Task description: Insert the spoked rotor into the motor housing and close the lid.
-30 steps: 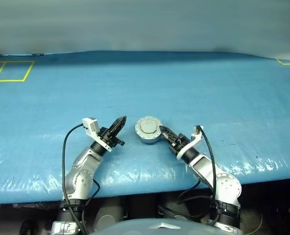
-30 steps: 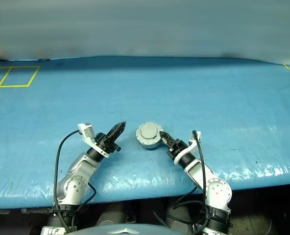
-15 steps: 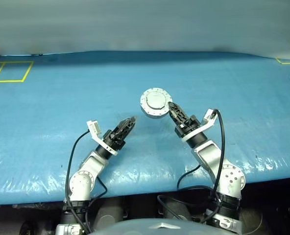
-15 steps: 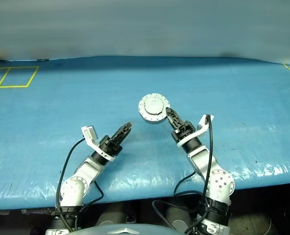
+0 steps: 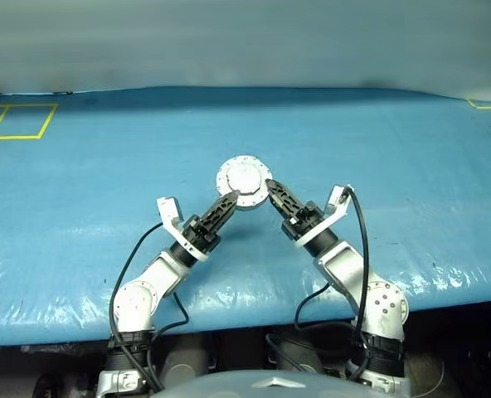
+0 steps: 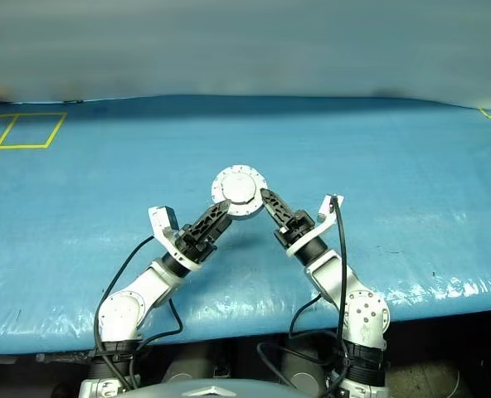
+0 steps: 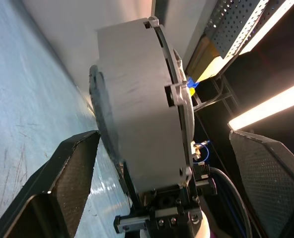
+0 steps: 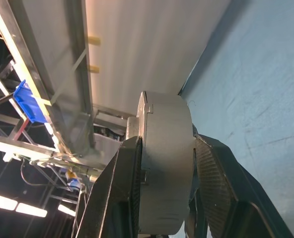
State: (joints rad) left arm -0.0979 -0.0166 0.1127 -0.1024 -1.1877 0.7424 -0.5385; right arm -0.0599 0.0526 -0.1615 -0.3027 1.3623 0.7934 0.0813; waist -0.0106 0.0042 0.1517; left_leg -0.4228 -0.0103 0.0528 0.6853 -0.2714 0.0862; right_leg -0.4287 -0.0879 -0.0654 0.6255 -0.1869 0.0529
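The motor housing (image 5: 244, 182) is a round silver casing held up off the blue table, its plain light-grey face tilted toward the head camera. That face looks like the lid, seated on the casing. My right gripper (image 5: 270, 187) is shut on its rim, with a black finger (image 8: 119, 188) on either flat side of the motor housing (image 8: 164, 163). My left gripper (image 5: 229, 199) is open. Its fingers (image 7: 72, 163) stand wide apart on either side of the motor housing (image 7: 142, 114) without touching it. The spoked rotor is hidden.
The blue plastic-covered table (image 5: 370, 157) stretches wide under both arms. Yellow tape squares (image 5: 17, 121) mark its far left, and a yellow tape corner (image 5: 488, 104) marks its far right. The near table edge (image 5: 245, 319) runs just in front of the arms.
The right gripper has lifted the casing off the table, tipped it up and carried it left. The left gripper has opened, rolled and risen so that its fingers straddle the casing.
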